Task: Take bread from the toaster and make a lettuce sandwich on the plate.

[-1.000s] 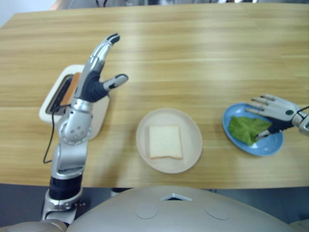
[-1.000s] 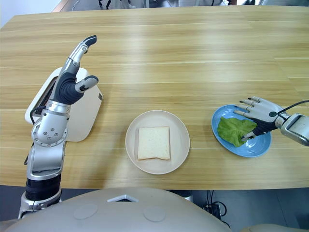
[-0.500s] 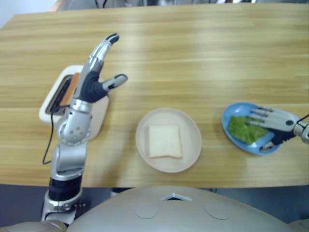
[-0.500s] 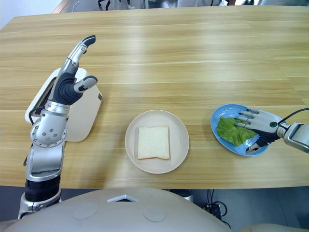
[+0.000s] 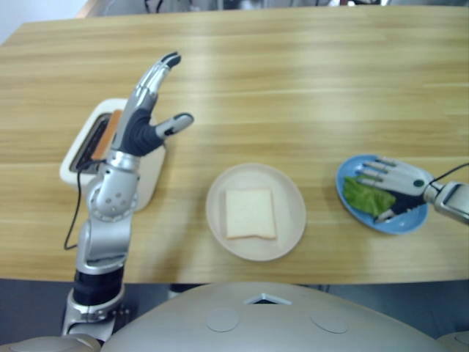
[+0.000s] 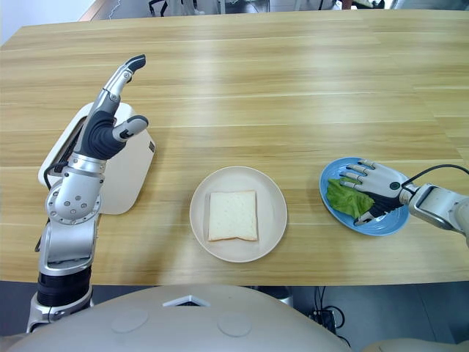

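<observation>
left robot hand (image 6: pixel 101 137) up over the toaster (image 6: pixel 124 180), fingers spread, empty, bread slice (image 6: pixel 233 216) on the beige plate (image 6: pixel 272 196), right robot hand (image 6: pixel 381 187) on the lettuce (image 6: pixel 343 196) in the blue plate (image 6: pixel 364 230), can't tell if it's gripping tbh

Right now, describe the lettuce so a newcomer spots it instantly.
On the wooden table, look to the robot's right near the front edge for the blue plate. The lettuce is the green leaf in it, partly under the right hand; it is the only green thing, unlike the white bread on the cream plate.
</observation>
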Controlling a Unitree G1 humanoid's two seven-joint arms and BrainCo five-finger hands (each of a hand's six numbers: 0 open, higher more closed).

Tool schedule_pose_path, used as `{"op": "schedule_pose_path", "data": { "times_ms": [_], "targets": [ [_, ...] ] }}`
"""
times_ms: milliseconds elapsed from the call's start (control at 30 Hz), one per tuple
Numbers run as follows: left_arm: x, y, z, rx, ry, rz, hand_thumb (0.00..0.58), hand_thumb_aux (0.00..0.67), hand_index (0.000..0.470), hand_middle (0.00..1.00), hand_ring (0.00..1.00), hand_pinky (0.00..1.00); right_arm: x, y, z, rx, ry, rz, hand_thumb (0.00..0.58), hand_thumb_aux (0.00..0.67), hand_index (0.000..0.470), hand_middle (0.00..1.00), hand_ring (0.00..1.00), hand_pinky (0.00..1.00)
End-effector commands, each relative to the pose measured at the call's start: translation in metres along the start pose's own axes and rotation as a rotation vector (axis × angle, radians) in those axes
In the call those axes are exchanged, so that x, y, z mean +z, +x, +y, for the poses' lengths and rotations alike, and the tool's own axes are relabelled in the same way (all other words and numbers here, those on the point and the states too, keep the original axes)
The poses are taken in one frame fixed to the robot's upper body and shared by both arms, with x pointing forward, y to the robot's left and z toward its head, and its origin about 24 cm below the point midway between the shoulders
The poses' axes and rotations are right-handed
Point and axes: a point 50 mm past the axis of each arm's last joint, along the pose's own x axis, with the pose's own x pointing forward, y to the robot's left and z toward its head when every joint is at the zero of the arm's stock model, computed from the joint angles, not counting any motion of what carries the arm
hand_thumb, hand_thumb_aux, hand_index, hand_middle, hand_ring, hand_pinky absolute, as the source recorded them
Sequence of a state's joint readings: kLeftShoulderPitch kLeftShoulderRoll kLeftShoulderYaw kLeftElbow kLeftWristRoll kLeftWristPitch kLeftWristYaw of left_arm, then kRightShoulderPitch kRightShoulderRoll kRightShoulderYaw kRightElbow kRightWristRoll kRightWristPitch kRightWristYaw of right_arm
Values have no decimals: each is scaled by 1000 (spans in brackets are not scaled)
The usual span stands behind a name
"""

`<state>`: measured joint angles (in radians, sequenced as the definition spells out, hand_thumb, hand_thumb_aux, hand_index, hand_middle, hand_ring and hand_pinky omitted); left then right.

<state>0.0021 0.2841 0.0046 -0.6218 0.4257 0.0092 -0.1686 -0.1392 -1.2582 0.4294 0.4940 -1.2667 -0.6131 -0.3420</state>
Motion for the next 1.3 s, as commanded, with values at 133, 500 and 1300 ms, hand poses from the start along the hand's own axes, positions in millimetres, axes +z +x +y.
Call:
{"op": "schedule_pose_path", "data": {
  "times_ms": [133, 500, 1300],
  "targets": [
    [0, -2, 1, -25, 8, 4, 0, 0, 0, 0, 0, 0, 4, -2, 7, 21, -6, -27, 0, 0, 0, 0, 0, 0],
    [3, -3, 0, -38, 9, 2, 0, 0, 0, 0, 0, 0, 7, 0, 8, 16, 4, -26, 580, 670, 460, 0, 0, 0],
    [3, -1, -1, -44, 18, -2, 0, 0, 0, 0, 0, 0, 1, 8, -8, -269, 43, 67, 580, 670, 460, 1000, 1000, 1000]
  ]
}}
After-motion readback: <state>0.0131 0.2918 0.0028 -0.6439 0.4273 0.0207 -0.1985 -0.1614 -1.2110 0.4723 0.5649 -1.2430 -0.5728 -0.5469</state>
